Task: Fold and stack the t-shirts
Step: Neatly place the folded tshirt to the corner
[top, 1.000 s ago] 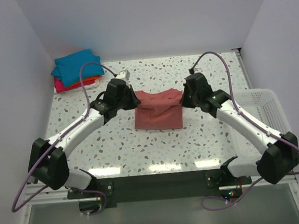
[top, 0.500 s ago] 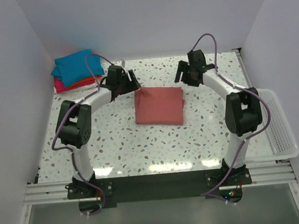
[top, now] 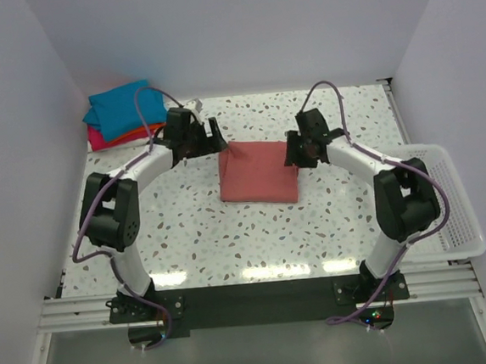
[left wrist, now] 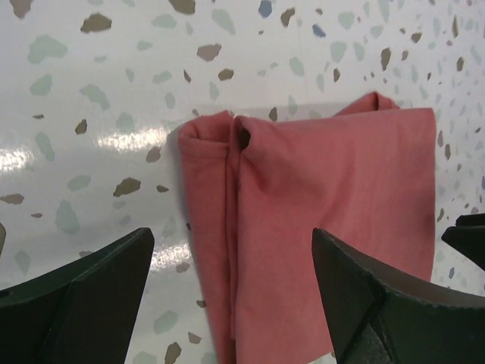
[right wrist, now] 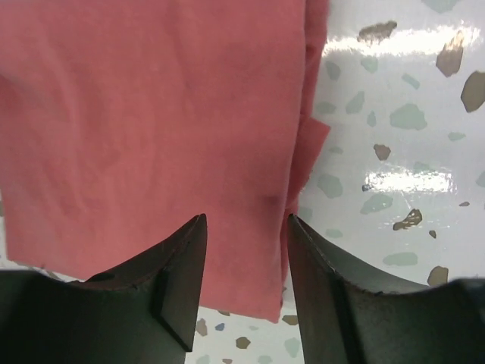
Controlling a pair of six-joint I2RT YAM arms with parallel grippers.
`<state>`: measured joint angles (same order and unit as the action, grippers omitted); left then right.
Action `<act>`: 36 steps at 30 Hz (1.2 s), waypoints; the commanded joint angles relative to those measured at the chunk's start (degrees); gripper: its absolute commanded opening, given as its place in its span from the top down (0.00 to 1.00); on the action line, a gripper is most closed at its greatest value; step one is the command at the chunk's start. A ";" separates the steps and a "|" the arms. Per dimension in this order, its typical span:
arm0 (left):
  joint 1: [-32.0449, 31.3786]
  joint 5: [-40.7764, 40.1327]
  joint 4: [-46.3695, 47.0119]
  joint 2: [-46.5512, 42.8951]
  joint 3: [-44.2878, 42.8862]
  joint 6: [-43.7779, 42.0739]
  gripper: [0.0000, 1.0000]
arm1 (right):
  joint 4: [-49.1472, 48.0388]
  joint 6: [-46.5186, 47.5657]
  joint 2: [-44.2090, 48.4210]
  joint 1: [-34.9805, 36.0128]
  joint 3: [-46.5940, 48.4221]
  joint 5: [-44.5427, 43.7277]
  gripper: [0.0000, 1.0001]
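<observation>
Salmon tee (top: 258, 174) folded flat mid-table; L claw (left wrist: 231, 244) spread, R claw (right wrist: 246, 224) spread, over tee edges; white basket (top: 451, 205) far R.

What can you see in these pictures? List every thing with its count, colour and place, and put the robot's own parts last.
salmon-pink t-shirt: one, salmon pink, folded flat mid-table between the grippers
folded t-shirts: one pile, teal-blue on top with orange and magenta edges beneath, far left corner
basket: one, white mesh, at the table's right edge
table: one, white with grey-brown speckles
left gripper: one, black, open, at the shirt's far left corner
right gripper: one, black, open, over the shirt's right edge
</observation>
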<state>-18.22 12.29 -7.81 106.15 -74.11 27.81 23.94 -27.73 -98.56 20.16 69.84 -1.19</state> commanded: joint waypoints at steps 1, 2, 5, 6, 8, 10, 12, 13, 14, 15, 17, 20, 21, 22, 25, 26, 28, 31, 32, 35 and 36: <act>-0.76 2.56 -4.39 2.56 0.46 -3.55 0.09 | -4.96 0.21 -1.36 -0.74 -1.29 1.01 0.52; -1.11 2.56 -4.58 3.01 0.37 -3.56 0.09 | -4.96 0.30 -1.37 -0.83 -1.12 0.93 0.54; -2.43 2.56 -4.75 4.68 0.19 -4.78 0.09 | -4.61 0.48 -3.82 -0.74 -0.41 1.01 0.55; -2.96 2.56 -4.75 5.20 0.19 -5.05 0.09 | -4.43 0.48 -4.87 -0.83 0.02 0.84 0.55; -3.31 3.61 -4.32 6.61 0.28 -5.14 0.09 | -4.34 0.39 -5.76 -0.83 0.38 0.32 0.56; -3.93 4.58 -4.05 7.84 0.28 -5.23 0.09 | -4.34 0.13 -7.07 -0.91 0.82 -0.04 0.55; -4.45 5.11 -3.17 8.72 0.37 -5.14 0.09 | -4.34 -0.05 -7.69 -1.09 1.43 -0.04 0.56; -4.72 5.02 -3.17 9.07 0.19 -5.14 0.09 | -4.34 -0.13 -8.39 -1.09 1.61 0.05 0.56; -4.90 4.76 -3.26 9.34 -0.16 -5.05 0.09 | -4.34 -0.31 -8.66 -1.18 2.13 0.05 0.56; -5.07 4.50 -3.35 9.78 -0.42 -4.96 0.09 | -4.61 -0.40 -9.01 -1.35 2.31 0.14 0.56; -5.60 2.22 -4.48 11.18 -1.73 -4.79 0.10 | -4.96 -0.66 -9.97 -1.44 3.10 0.40 0.56; -6.74 0.19 -5.28 13.38 -3.67 -4.44 0.16 | -5.14 -0.93 -11.30 -1.62 4.68 1.01 0.56; -7.61 -0.34 -5.46 13.99 -4.20 -4.17 0.17 | -5.22 -0.93 -11.56 -1.62 5.04 1.10 0.55; -8.06 -1.12 -5.54 15.22 -5.34 -4.08 0.19 | -5.14 -1.01 -11.91 -1.71 5.47 1.02 0.55; -9.38 -4.02 -7.47 17.50 -7.97 -3.64 0.37 | -4.70 -0.84 -12.71 -1.71 7.32 1.10 0.55; -9.47 -4.73 -7.74 17.95 -8.51 -3.29 0.54 | -4.35 -0.93 -12.79 -1.71 7.59 1.10 0.55; -9.55 -7.89 -8.97 18.30 -10.17 -3.29 0.71 | -3.73 -0.84 -12.09 -1.71 7.76 1.10 0.54; -9.47 -14.73 -13.43 18.22 -15.17 -5.22 1.00 | -2.50 -0.75 -8.50 -1.71 6.98 1.10 0.50; -9.55 -17.19 -14.85 18.30 -17.19 -7.05 1.00 | -1.80 -0.93 -7.09 -1.62 6.36 1.02 0.45; -9.29 -27.47 -21.00 19.88 -26.59 -12.32 1.00 | -1.10 -1.63 -0.77 -0.48 3.38 0.58 0.36; -9.03 -31.41 -22.49 21.28 -31.66 -13.74 1.00 | -0.92 -1.72 2.38 -0.04 2.50 0.58 0.35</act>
<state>-28.32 -4.62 -23.66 125.89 -96.16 20.69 22.92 -28.73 -106.17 19.00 73.52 -0.47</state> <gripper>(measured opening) 0.069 0.638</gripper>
